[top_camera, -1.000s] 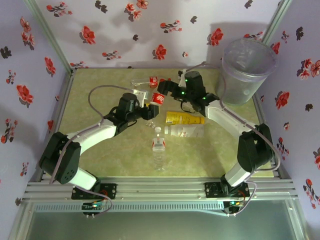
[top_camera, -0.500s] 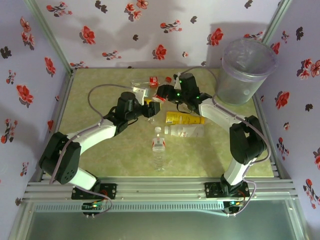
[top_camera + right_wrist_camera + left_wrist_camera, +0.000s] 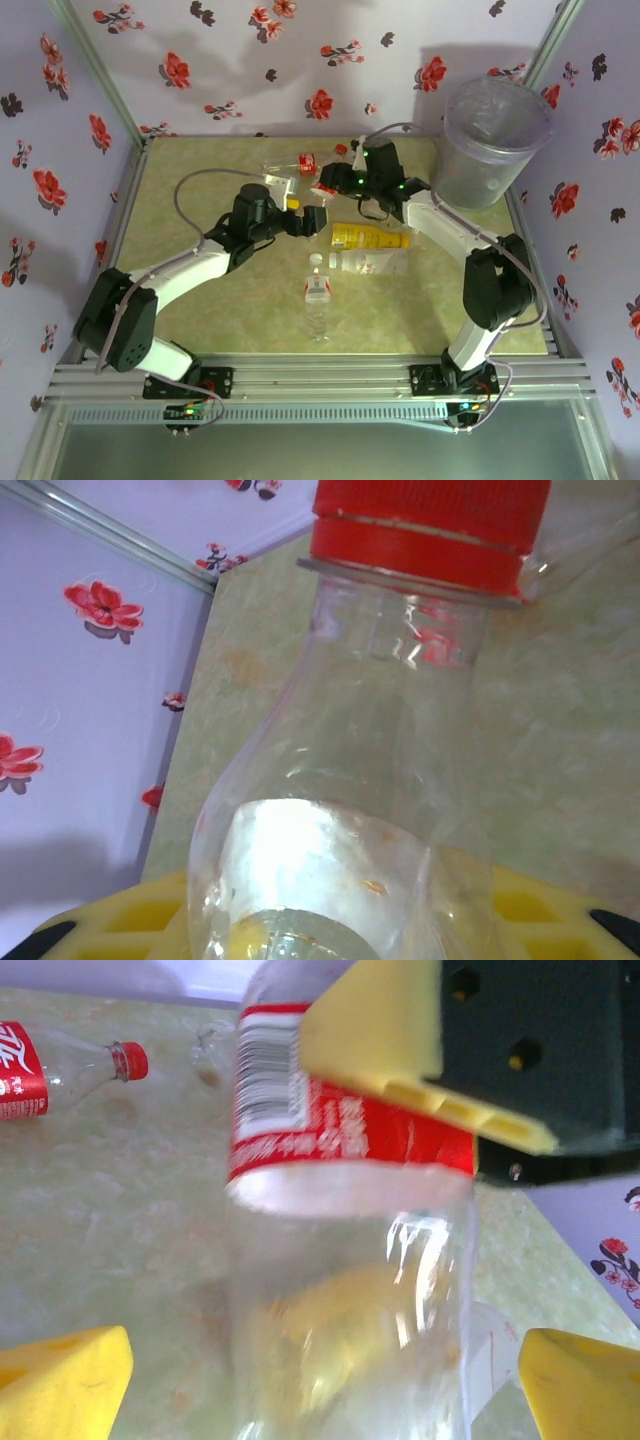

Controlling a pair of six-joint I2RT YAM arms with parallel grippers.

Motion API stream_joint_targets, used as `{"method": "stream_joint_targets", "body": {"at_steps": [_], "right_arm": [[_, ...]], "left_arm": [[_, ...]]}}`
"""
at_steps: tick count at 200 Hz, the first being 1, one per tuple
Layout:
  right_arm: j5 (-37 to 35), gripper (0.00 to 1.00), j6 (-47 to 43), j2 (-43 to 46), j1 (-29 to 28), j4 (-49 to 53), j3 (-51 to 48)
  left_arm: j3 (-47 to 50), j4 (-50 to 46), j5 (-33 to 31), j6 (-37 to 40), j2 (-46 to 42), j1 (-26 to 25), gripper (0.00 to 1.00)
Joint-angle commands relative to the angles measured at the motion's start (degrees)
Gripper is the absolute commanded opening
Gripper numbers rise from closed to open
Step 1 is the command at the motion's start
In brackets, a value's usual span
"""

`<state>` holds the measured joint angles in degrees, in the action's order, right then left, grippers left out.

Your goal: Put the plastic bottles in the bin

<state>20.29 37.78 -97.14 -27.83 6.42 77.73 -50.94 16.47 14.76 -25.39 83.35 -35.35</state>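
Note:
A clear plastic bottle (image 3: pixel 340 1260) with a red label hangs above the middle of the table between my two arms. My right gripper (image 3: pixel 335 183) is shut on it; its yellow finger (image 3: pixel 400 1050) presses on the label, and the red cap (image 3: pixel 430 525) points away from the wrist. My left gripper (image 3: pixel 308 218) stands open, its yellow fingertips (image 3: pixel 60 1375) wide apart on either side of the bottle's clear lower body. The bin (image 3: pixel 490 140), tall and translucent grey, stands at the far right corner.
More bottles lie on the table: a red-labelled one (image 3: pixel 305 162) beside a clear one (image 3: pixel 275 170) at the back, a yellow-labelled one (image 3: pixel 365 237), a clear one (image 3: pixel 372 263) and a white-capped one (image 3: pixel 317 295) nearer me. Flowered walls close in three sides.
My left gripper has opened and let go of the red-labelled bottle. My right gripper has closed on it.

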Motion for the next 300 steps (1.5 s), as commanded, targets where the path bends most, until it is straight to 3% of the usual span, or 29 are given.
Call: {"method": "stream_joint_targets", "body": {"at_steps": [1, 25, 70, 157, 239, 300], "right_arm": [[-4.38, 0.38, -6.04, 5.86, 3.88, 4.88, 4.81], [-10.98, 0.38, -11.81, 10.06, 8.29, 8.68, 7.43], [-33.29, 0.37, -26.24, 17.44, 11.44, 5.90, 8.31], [-52.19, 0.35, -38.56, 17.01, 19.63, -14.30, 9.26], [-50.60, 0.34, -54.68, 8.32, 21.45, -30.66, 8.35], [-47.46, 0.32, -56.51, 5.76, 22.56, -35.85, 2.17]], "left_arm": [[-0.14, -1.35, 1.06, -0.96, -5.44, 0.02, 1.00], [1.06, -5.87, -0.62, -2.32, -9.18, -0.02, 1.00], [5.40, -9.55, -3.16, -6.56, -11.38, 0.02, 1.00], [5.17, -14.53, -3.60, -12.23, -5.71, -0.49, 1.00], [6.20, -12.51, -3.60, -13.12, -5.08, -1.21, 1.00], [6.38, -12.84, -3.62, -12.67, -5.30, -1.32, 1.00]]}}
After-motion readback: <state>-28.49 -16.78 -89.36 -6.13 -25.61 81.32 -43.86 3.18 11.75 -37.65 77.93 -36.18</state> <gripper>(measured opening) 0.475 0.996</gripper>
